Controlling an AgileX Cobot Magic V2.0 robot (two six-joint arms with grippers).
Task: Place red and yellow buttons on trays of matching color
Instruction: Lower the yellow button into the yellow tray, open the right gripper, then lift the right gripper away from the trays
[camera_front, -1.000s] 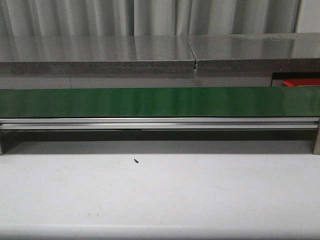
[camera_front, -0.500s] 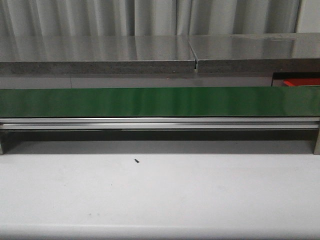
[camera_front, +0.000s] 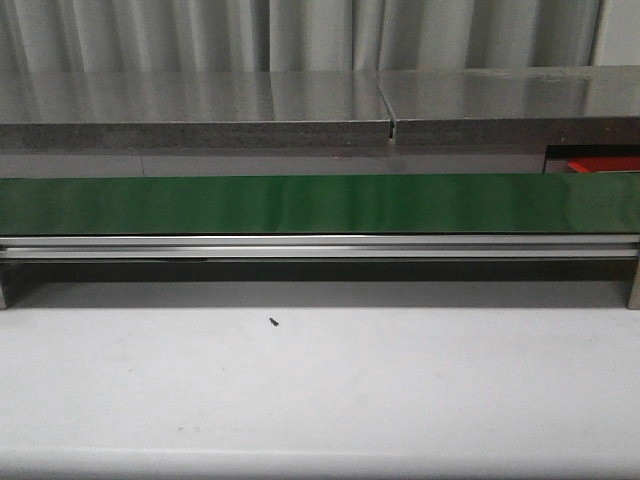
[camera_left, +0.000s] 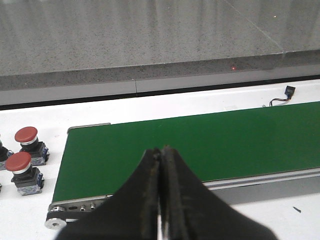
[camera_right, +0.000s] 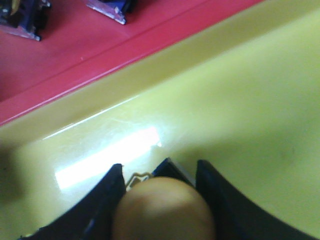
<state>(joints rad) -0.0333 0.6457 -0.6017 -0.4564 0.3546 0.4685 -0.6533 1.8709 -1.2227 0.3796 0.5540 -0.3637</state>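
In the right wrist view my right gripper (camera_right: 159, 172) is shut on a yellow button (camera_right: 164, 210), its domed cap filling the space between the dark fingers, low over the floor of the yellow tray (camera_right: 240, 100). The red tray (camera_right: 75, 55) borders it, and the bases of two buttons (camera_right: 107, 7) show on it. In the left wrist view my left gripper (camera_left: 161, 150) is shut and empty above the green conveyor belt (camera_left: 200, 142). Two red buttons (camera_left: 26, 136) (camera_left: 18, 163) stand on the white table beside the belt's end. Neither gripper shows in the front view.
The front view shows the green belt (camera_front: 320, 203) on its aluminium rail, the white table (camera_front: 320, 380) before it with a small dark speck (camera_front: 272, 321), a steel shelf behind, and a sliver of the red tray (camera_front: 605, 164) at far right. A small black connector (camera_left: 289, 91) lies behind the belt.
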